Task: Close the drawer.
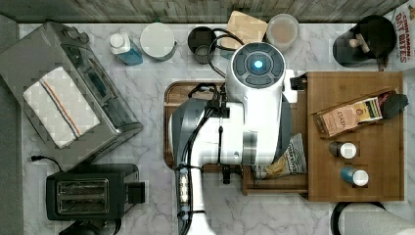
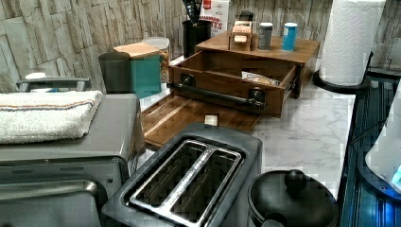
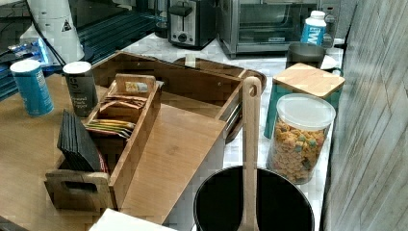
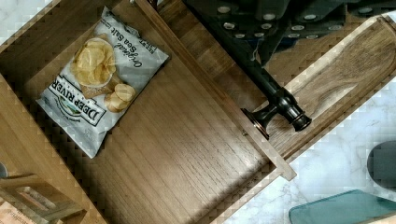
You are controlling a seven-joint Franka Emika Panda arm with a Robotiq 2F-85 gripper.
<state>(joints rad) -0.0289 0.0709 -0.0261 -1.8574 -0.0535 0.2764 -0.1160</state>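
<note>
- Looking down in the top view, we see the arm (image 1: 235, 127) spread over the drawer (image 1: 274, 183), which hides most of it; the drawer stands pulled out from under the cabinet top (image 1: 357, 186), toward the top view's left.
- In the left view we note the drawer (image 2: 227, 71) open, its front panel facing the toaster side, its long black bar handle (image 2: 215, 94) running across that front. The handle's long axis lies along the front edge, crosswise to the way the drawer slides.
- The drawer's front hangs over the darker wooden tray (image 2: 189, 116) on the marble counter (image 2: 307, 132).
- In the wrist view we see the drawer floor (image 4: 177, 154) and one handle end on its bracket (image 4: 280, 109). The gripper (image 4: 261, 23) shows as dark, studded parts high over the bar; we cannot tell whether the fingers are apart or together.
- Inside the drawer lies a chip bag (image 4: 100, 79); we read "DEEP RIVER" and "Original Sea Salt".
- On the cabinet top: a wooden tea caddy (image 3: 120, 120), a blue canister (image 3: 31, 86) and a dark canister (image 3: 81, 89) with small lettering we cannot read.
- Top view: the tea box (image 1: 342, 120) reads "STASH"; a carton (image 1: 405, 29) at the corner reads "CINNAMON OAT BITES".
- Right view: a clear jar of cereal (image 3: 298, 139) stands beside a teal box with a wooden lid (image 3: 308, 82).
</note>
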